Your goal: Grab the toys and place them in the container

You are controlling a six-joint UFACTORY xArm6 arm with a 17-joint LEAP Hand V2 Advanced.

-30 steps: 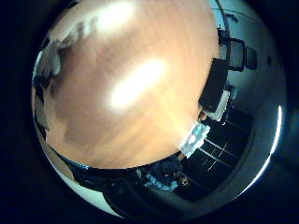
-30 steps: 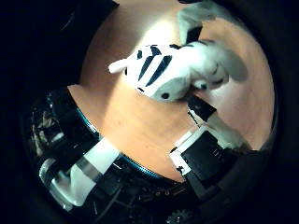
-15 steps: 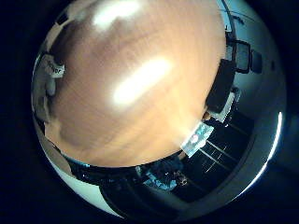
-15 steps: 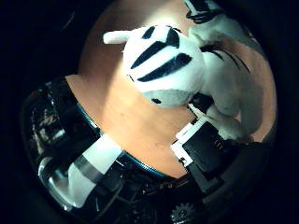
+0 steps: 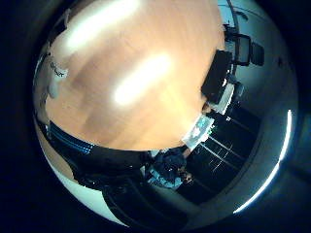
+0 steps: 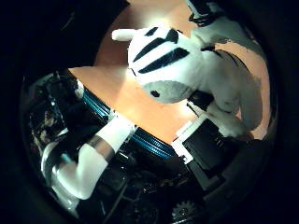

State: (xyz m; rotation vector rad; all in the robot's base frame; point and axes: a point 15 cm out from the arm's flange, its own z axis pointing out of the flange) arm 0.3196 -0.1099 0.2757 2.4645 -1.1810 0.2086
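Toy (image 6: 168, 65): a white plush with black stripes fills much of the thumb-side view, so it sits close to the palm, over the wooden desk (image 5: 146, 73). Parts of the robot hand (image 6: 210, 149) reach up beside and under its body, touching the plush, but the pictures do not make clear whether the fingers curl round it or merely rest against it, so I cannot tell if it is gripped. Whether it lies on the desk or is already lifted is also unclear.

Judging by this, the task is at an early stage: this toy is not yet put away. A black box container shows at the far edge of the desk in the little-finger-side view, but its contents cannot be told. The little-finger-side view shows mostly bare desk; no other toy can be made out.
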